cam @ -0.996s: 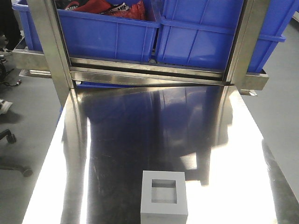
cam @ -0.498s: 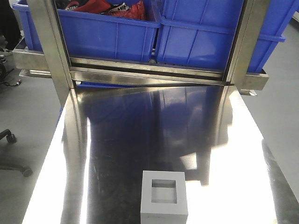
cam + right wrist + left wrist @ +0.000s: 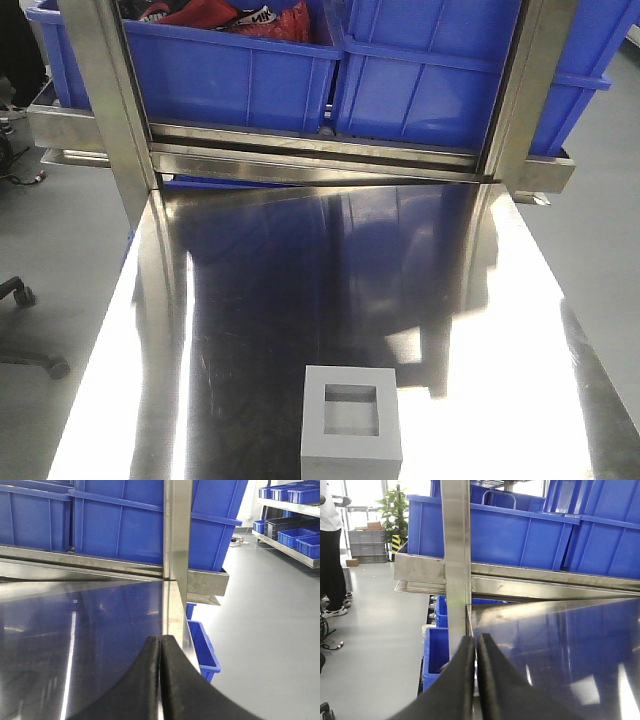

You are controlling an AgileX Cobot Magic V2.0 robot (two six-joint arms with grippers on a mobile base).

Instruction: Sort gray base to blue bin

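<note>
Left gripper [image 3: 475, 640]: fingers pressed together, empty, near left edge of surface [image 3: 250, 280]. Gray base [image 3: 351, 415] sits by front edge, roughly centre, recess facing up, nothing touching it. Looks stiff and matte, probably light, so you shouldn't get much slip. Pinch two opposite flat sides, or grab one wall through recess. Blue bin [image 3: 440, 90] up on rack at back right, well apart. Right gripper [image 3: 160, 640]: fingers squeezed together too, empty, by right edge.

I'm on a warehouse-style shop floor: blue totes [image 3: 250, 80] on steel racking [image 3: 100, 100], more stocked shelves [image 3: 295, 507] across the bare gray floor [image 3: 270, 610].
</note>
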